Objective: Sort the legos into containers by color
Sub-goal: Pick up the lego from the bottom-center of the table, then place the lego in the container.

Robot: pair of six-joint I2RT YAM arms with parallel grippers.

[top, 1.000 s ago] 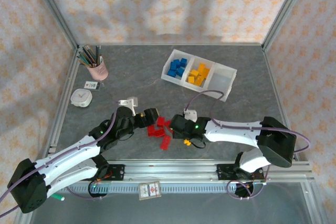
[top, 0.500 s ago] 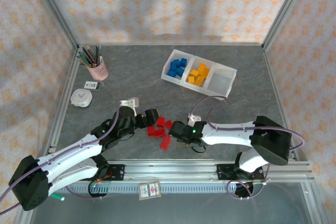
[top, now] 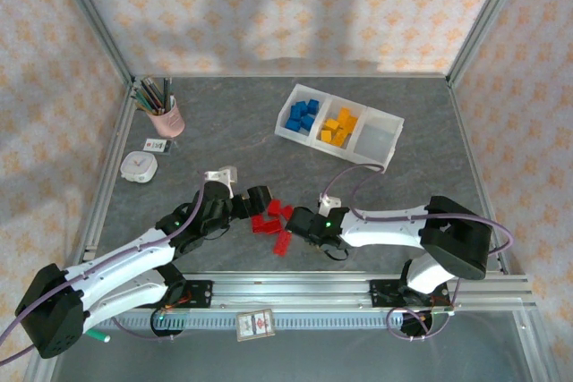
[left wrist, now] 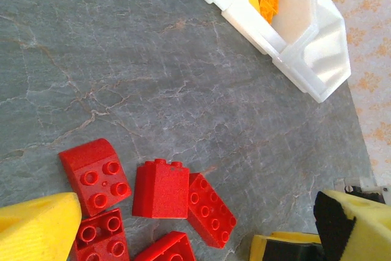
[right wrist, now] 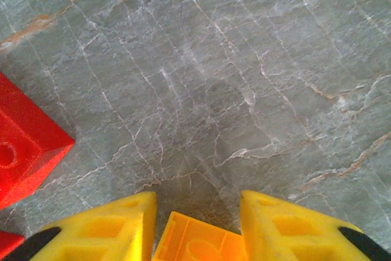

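- Well, the right hand is pinched narrow on a yellow-orange lego, down on the counter.
- The left hand gapes wide over the red legos (a loose cluster), at 9 o'clock from the right hand.
- The tray sits toward 1 o'clock, with blue legos in its 9 o'clock compartment and yellow-orange legos in the middle one.
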